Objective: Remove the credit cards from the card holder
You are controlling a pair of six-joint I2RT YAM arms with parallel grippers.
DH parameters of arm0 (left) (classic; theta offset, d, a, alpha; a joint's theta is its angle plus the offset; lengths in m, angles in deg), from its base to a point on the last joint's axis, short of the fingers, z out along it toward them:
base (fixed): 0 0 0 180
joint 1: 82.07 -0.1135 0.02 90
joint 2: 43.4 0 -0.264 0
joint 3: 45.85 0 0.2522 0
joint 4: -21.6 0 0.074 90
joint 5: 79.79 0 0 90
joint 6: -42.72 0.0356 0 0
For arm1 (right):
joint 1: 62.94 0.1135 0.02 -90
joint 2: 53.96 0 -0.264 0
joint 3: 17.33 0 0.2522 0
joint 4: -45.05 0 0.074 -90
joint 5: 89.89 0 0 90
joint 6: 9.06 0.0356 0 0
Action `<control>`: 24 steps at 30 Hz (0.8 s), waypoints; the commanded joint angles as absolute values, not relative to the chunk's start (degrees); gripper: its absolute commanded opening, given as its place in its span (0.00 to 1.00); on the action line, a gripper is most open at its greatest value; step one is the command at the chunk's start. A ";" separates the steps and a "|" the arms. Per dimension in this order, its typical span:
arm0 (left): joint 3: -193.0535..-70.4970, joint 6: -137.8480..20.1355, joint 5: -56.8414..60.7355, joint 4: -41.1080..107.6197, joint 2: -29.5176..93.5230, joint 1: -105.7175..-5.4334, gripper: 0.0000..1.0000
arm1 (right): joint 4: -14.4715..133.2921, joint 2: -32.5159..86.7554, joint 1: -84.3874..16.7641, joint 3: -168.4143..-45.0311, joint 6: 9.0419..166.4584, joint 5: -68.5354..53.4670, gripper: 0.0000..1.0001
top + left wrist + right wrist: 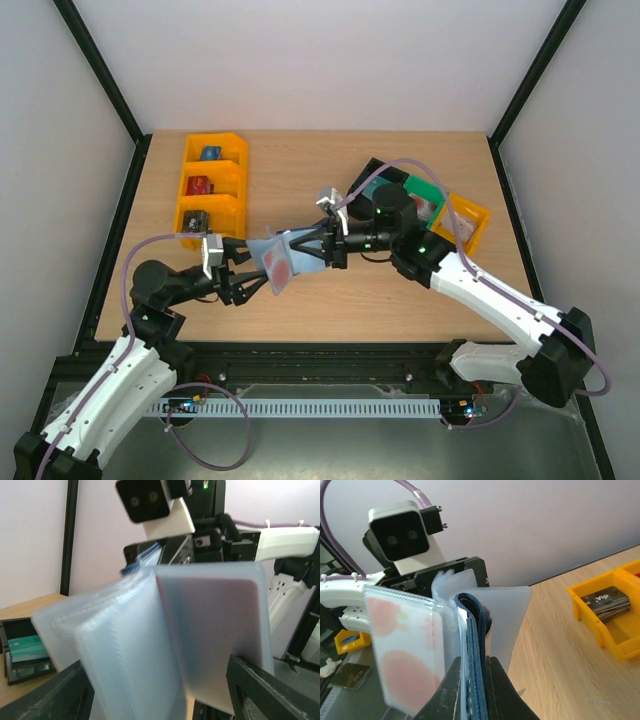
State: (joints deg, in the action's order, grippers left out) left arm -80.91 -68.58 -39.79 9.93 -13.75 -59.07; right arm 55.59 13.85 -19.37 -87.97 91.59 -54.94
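Note:
The card holder (285, 258) is held in the air over the middle of the table, between both grippers. My right gripper (325, 250) is shut on its dark navy cover (476, 645), with the fingers pressed on either side of the folded edge. Clear plastic sleeves fan out from the cover. One sleeve holds a card with red-pink patches (400, 650), which also shows in the top view (279, 262). My left gripper (248, 275) is open, its fingers (265, 690) spread wide around the fanned sleeves (150, 640). A pale card (215, 625) sits in the nearest sleeve.
A yellow three-compartment bin (185, 190) with small items stands at the back left. Black (362, 172), green (430, 190) and orange (478, 222) bins stand at the back right, behind the right arm. The yellow bin (620, 645) holds dark cards.

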 commanded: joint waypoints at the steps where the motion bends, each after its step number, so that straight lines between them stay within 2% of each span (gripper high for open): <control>1: -79.42 -71.43 -36.80 2.42 -12.88 -57.52 0.76 | 48.67 16.27 -18.65 -88.05 95.98 -56.37 0.02; 6: -78.78 -72.47 -33.22 2.55 -12.58 -57.12 0.79 | 46.27 18.72 -15.48 -88.69 95.89 -59.50 0.02; 13: -78.57 -71.00 -31.63 4.61 -12.70 -57.11 0.75 | 46.56 22.06 -12.18 -91.33 94.57 -62.23 0.02; 17: -78.84 -69.92 -32.57 7.06 -13.44 -57.11 0.56 | 47.00 21.02 -12.22 -91.57 93.05 -62.33 0.02; 24: -79.27 -68.84 -35.85 10.08 -14.57 -57.12 0.09 | 49.09 17.37 -12.39 -90.71 90.45 -60.66 0.03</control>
State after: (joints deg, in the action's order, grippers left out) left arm -79.22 -70.08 -35.33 7.31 -14.48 -56.80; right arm 50.17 21.72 -13.03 -88.91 92.71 -58.39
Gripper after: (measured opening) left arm 0.186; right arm 0.057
